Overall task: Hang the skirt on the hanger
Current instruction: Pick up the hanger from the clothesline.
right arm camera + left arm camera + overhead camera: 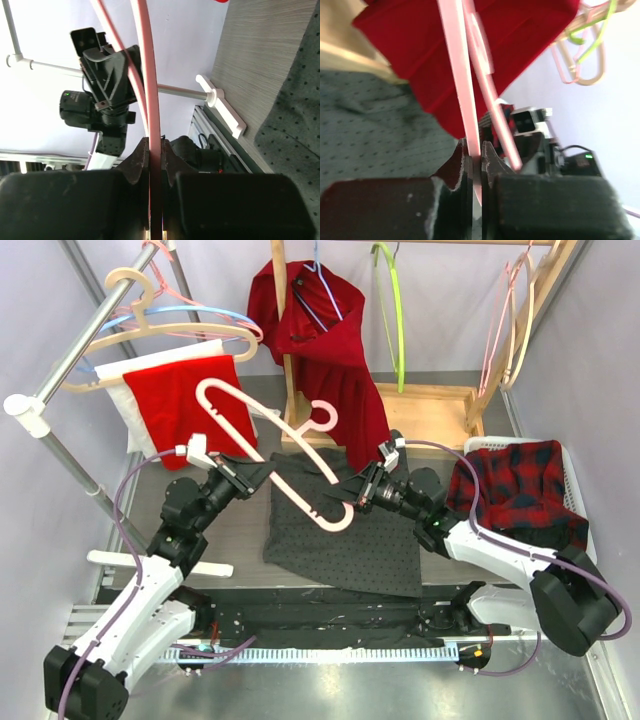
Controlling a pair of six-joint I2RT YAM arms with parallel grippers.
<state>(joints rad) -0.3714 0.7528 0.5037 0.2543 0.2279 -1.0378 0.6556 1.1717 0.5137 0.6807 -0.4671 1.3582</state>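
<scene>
The dark grey skirt with small dots (340, 535) lies flat in the middle of the grey counter (243, 528), between the two arms. Above it, tilted, is the pale pink plastic hanger (296, 436), with its hook toward the far side.

The left gripper (262, 478) reaches in from the left with its forearm raised, and its jaws are pressed together on one thin bar of the hanger, as the left wrist view shows (476, 150). The right gripper (358, 492) comes in from the right, its arm bent low over the counter, and it pinches the lower end of the hanger (156, 145).

Behind them a dark red garment (335, 350) hangs on a wooden stand. At the right, a red and black checked cloth (515, 490) lies in a white basket (572, 472).
</scene>
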